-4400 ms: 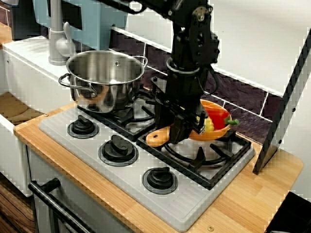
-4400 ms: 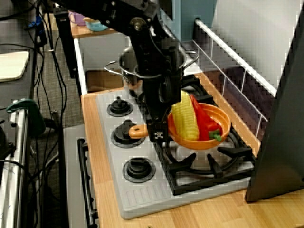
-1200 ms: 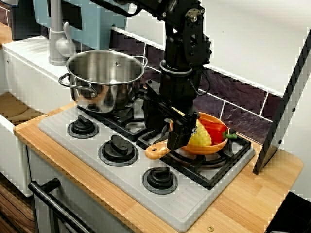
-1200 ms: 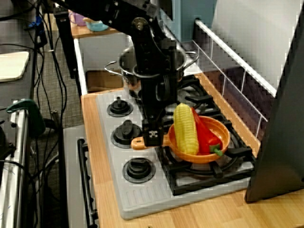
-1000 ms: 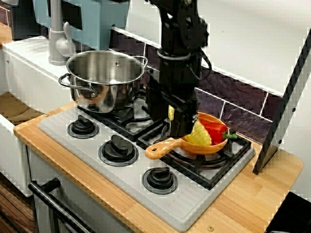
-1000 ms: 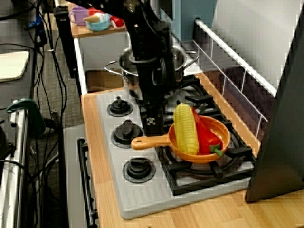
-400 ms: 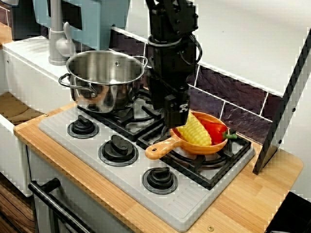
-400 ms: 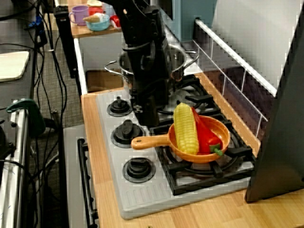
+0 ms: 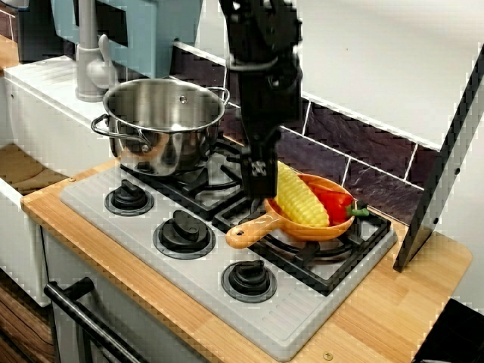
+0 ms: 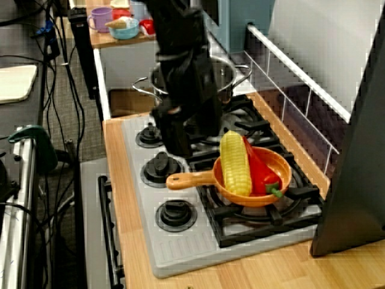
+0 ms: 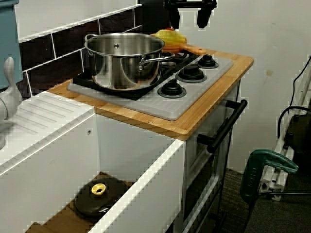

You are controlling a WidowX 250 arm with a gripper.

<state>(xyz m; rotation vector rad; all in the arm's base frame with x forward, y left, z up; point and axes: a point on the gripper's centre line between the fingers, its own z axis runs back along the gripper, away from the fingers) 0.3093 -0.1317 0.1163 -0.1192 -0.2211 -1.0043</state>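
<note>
Hanging above the stove [image 9: 189, 265], the gripper [image 11: 188, 18] holds nothing: in the view from the sink side its two fingers [image 11: 175, 18] stand apart, with bare wall showing between them. In the view from the front corner it sits just above the spot where the orange pan [image 9: 321, 231] meets its handle [image 9: 246, 234]. The view from the stove's end shows a gap between the fingers and that handle (no contact that I can make out). The pan rests on the right-hand burner grate [image 9: 340, 265], its handle pointing out toward the row of three black knobs [image 9: 184, 232]. Inside it lie a yellow corn cob [image 9: 299, 198], nearest the gripper and leaning up over the rim, and a red pepper [image 9: 336, 203] with a green stem just beyond it, the two touching. On the left-hand burner stands a steel pot [image 9: 162, 125] with two loop handles, well apart from the pan. The stove is set into a wooden worktop [image 9: 393, 302]; a grey tap [image 9: 87, 53] rises behind the pot.
</note>
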